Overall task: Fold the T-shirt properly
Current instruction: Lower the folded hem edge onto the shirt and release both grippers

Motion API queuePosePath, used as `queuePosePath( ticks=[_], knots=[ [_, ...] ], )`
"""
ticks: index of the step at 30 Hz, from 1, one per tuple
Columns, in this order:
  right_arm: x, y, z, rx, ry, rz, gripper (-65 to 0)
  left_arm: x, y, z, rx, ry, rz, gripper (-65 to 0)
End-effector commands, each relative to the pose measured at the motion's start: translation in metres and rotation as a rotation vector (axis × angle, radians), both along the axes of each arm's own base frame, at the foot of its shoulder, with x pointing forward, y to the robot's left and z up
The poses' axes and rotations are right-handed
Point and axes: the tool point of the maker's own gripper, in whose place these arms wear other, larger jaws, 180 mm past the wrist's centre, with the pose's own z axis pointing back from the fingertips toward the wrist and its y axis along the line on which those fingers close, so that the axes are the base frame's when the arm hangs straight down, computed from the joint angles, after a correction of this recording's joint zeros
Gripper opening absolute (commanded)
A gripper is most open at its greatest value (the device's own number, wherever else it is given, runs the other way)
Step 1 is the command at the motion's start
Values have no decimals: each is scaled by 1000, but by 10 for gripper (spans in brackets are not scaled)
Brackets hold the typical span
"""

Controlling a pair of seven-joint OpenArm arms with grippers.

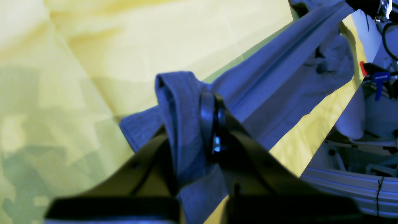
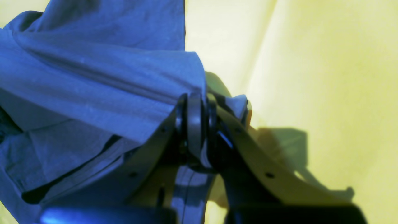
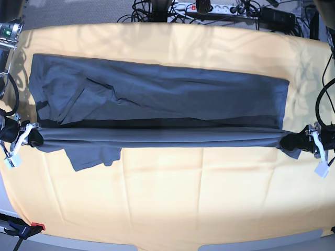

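My left gripper [image 1: 214,124] is clamped tight on a bunched corner of the plain slate blue-grey cotton T-shirt [image 3: 157,94], and my right gripper [image 2: 196,124] pinches the opposite corner the same way, fabric bulging out past its black pads. Between the two grips I see one taut lifted edge of the shirt, stretched straight, so the garment's long axis runs from one gripper to the other across the yellow-orange table cloth [image 3: 172,193]. The rest of the shirt lies flat on the cloth on the far side of that edge, with one sleeve flap drooping on the near side by my right gripper. One shirt, one cloth, two grippers. Only the base view shows the cables [image 3: 230,10] beyond the cloth's far edge; the wrist views show the pinched folds, and the left one also the whole span.
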Motion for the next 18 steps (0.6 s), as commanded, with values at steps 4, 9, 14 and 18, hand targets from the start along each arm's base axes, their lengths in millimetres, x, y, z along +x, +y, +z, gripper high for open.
queuePosePath(
  ticks=[4,9,14,18],
  knots=[
    [8,-14,21,-36,-47,-13,-650,-7,7,4,28,-24,-19,-650],
    [7,-14,20,-39,-39,-12,-650,-28,5,-23,33,46,-33,-650],
    [6,-15,19,-41,-31,-12,-650,-37,5,-33,32,78,-34,-650],
    [3,-16,15,-43,-21,-12,-650,-39,5,-35,32,84,-34,-650]
  ],
)
